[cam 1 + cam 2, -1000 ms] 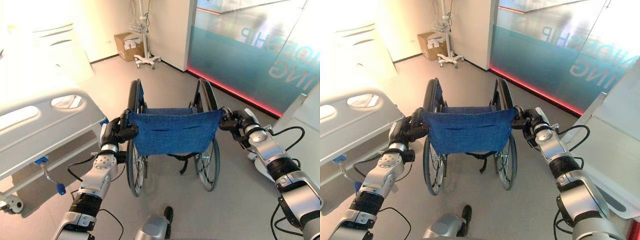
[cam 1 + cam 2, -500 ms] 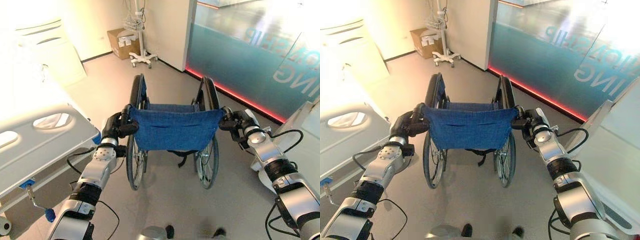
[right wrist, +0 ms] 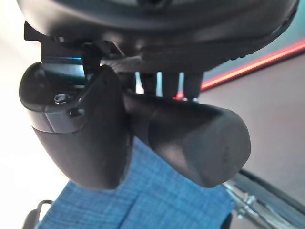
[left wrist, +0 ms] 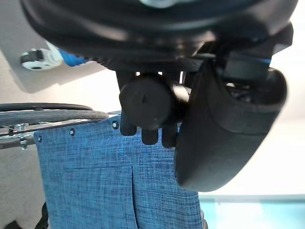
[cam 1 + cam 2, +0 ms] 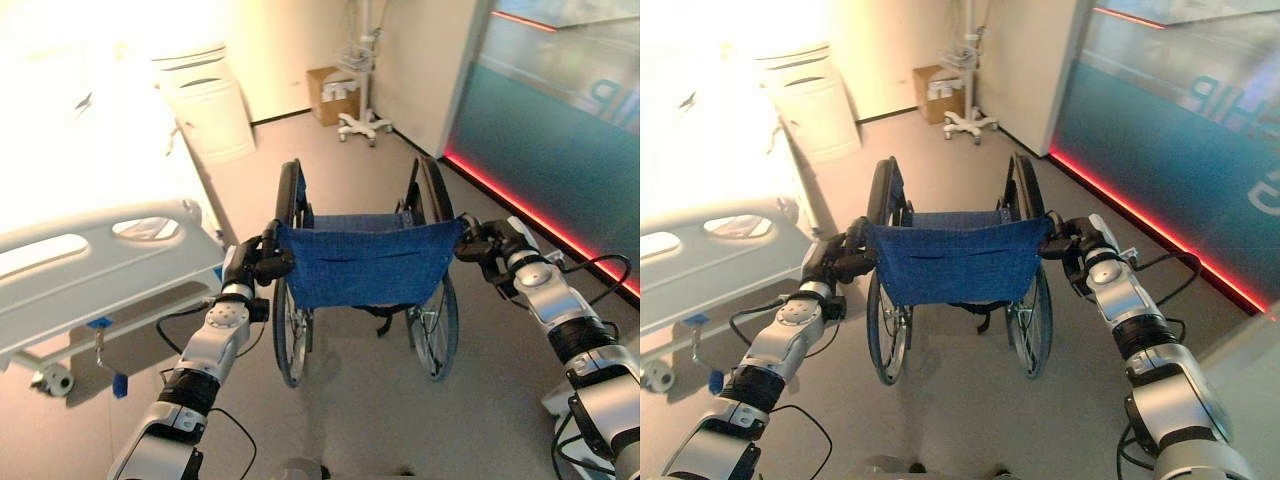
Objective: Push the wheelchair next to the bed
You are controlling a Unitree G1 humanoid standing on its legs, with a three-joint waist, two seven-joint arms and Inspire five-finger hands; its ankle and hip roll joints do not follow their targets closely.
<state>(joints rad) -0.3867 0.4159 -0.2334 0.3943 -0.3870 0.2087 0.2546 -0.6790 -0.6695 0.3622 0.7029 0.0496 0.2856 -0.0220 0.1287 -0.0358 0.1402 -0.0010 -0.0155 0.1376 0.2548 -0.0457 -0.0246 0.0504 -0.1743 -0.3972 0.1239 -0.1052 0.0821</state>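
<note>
So both hands are wrapped right around the push handles here: the left hand [image 5: 252,265] has its fingers curled on the black rubber left grip [image 4: 143,101], and the right hand [image 5: 490,243] is clamped the same way on the black right grip [image 3: 200,138], thumbs folded over, nothing loose. Makes sense, since you need both handles held evenly to steer the thing straight, and the arms are stretched out in front so the chair rolls ahead of the robot. Between the hands hangs the blue woven fabric backrest [image 5: 368,262] of the black-framed folding wheelchair [image 5: 958,290], big spoked wheels on the grey floor [image 5: 370,410]. The chair sits in the open aisle, facing away, with the white plastic-railed hospital bed [image 5: 100,275] just off its left side, its foot corner near the left wheel but not touching as far as I can tell. I'd say it's most of the way there; it likely needs a bit more forward roll alongside the bed rail. Further off there's a white bedside cabinet [image 5: 205,105], a cardboard box [image 5: 325,92] and a wheeled stand [image 5: 362,120] by the far wall.
</note>
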